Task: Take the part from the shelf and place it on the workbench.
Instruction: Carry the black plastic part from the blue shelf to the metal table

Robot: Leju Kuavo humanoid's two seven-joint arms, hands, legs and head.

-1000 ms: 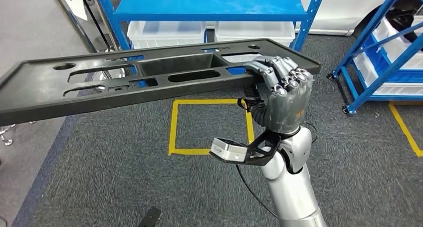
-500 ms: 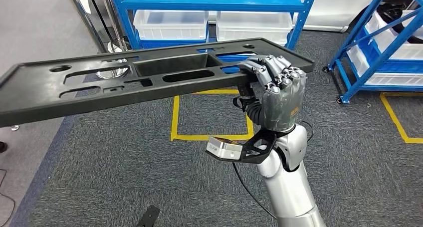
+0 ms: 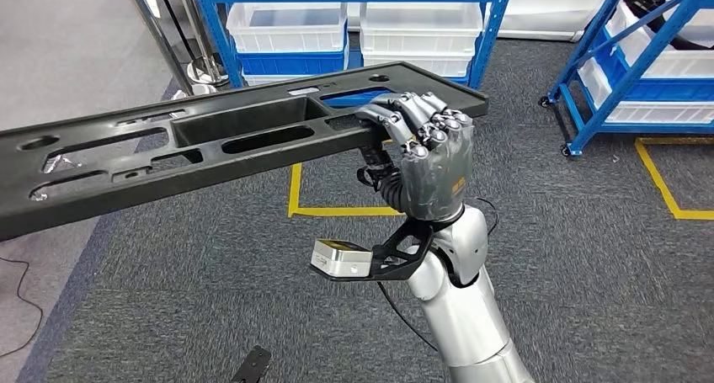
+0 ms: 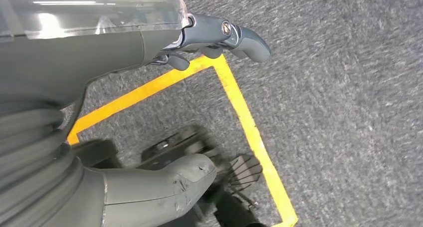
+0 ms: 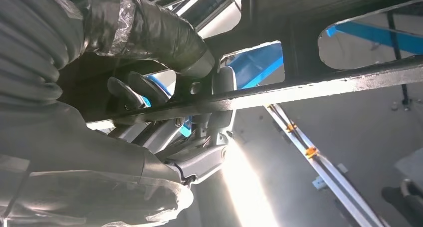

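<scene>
The long, stiff black part [image 3: 210, 147] is clamped by the right hand [image 3: 421, 156] at one end, so tipping or twisting in the grip looks likely; the left hand [image 4: 149, 37] is seen holding nothing, fingers loosely curled.

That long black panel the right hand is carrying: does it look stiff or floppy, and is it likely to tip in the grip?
The black panel looks fairly stiff: it runs nearly straight across the head view with no visible sag. The right hand grips it near one end, so the long free span would probably lever hard and tend to tilt. Its many cut-outs suggest it is light for its size.
</scene>
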